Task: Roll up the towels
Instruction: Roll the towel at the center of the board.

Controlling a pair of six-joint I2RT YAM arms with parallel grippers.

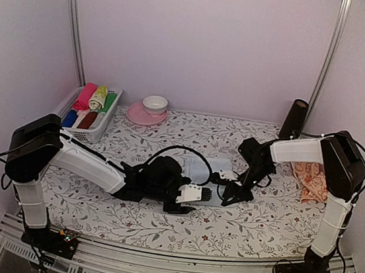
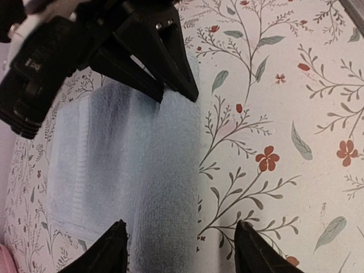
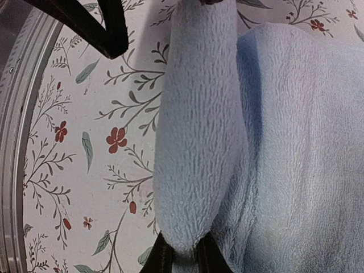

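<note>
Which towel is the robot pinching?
The pale blue towel in the middle: the right gripper pinches its fold. The peach-orange towel lies apart, far right.

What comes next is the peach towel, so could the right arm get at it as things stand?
Probably, but not yet: the right gripper is shut on the rolled edge of the blue towel and must release first. The peach towel lies uncovered beside that arm.

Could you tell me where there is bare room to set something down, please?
Free: the far strip between the pink saucer and the dark cylinder; the near edge in front of the blue towel. Crowded: the centre, where left end effector and right end effector meet.
</note>
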